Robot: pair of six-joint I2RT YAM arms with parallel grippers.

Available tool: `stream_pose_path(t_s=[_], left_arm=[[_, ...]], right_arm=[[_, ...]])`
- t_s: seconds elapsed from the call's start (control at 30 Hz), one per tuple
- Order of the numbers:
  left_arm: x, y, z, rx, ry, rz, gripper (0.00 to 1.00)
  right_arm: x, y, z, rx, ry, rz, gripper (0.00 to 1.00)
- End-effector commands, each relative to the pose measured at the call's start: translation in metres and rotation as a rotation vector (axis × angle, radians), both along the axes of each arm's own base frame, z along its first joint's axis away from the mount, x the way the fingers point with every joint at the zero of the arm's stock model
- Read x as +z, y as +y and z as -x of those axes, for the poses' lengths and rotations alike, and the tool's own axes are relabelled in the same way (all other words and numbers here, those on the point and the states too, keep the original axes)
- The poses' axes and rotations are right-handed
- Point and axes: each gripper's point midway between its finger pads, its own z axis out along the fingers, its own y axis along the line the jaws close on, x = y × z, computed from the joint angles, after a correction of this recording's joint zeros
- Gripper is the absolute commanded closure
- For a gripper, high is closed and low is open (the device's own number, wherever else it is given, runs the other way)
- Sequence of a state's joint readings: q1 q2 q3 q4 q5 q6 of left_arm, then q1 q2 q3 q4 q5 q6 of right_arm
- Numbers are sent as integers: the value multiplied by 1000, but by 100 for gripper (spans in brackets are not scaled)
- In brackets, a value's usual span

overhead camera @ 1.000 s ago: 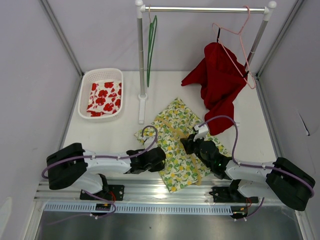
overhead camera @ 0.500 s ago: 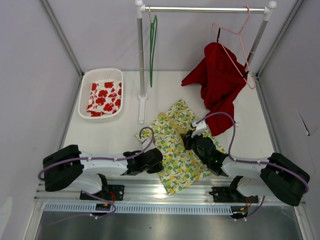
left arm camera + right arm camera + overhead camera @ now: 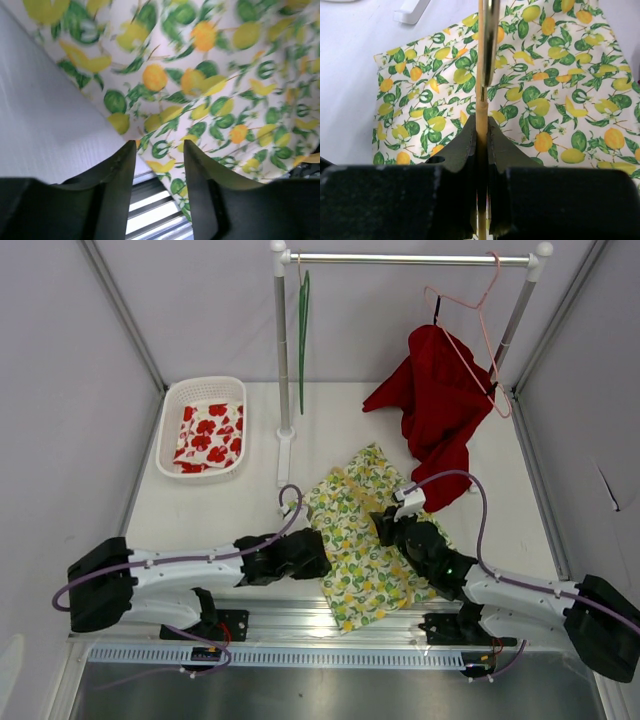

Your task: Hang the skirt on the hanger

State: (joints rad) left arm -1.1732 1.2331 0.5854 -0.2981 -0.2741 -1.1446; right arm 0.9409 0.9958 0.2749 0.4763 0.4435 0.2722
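Observation:
The lemon-print skirt [image 3: 365, 540] lies spread on the table between both arms, one corner hanging over the near rail. My right gripper [image 3: 481, 125] is shut on the thin wooden bar of the hanger [image 3: 481, 97], and the hanger's metal hook [image 3: 490, 35] points away over the print. In the top view this gripper [image 3: 385, 525] sits on the skirt's middle, and the hanger is hard to make out there. My left gripper [image 3: 160, 145] stands open at the skirt's near left edge [image 3: 210, 75], with only a strip of cloth showing between its fingers. From above it [image 3: 318, 558] is beside that edge.
A white basket [image 3: 170, 410] with red-flowered cloth stands at the back left. A clothes rack [image 3: 283, 360] at the back carries a green hanger [image 3: 303, 330] and a pink hanger [image 3: 470, 310] with a red garment [image 3: 440, 410]. A ribbed metal rail [image 3: 150, 205] runs along the near edge.
My left gripper has opened and let go of the skirt's edge. The skirt and my right gripper with the hanger have shifted a little to the right.

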Motion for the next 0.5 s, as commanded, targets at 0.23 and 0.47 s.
stream_pose_path(t_s=[0.23,0.47], left_arm=[[151,1,-42,-57,-365,62,47],[208,11,-50,-70,-479,78,46]], right_arm=[[86,-9,-1,-26,-75,-30,100],[177,-11,-13,-54,-158,20,100]])
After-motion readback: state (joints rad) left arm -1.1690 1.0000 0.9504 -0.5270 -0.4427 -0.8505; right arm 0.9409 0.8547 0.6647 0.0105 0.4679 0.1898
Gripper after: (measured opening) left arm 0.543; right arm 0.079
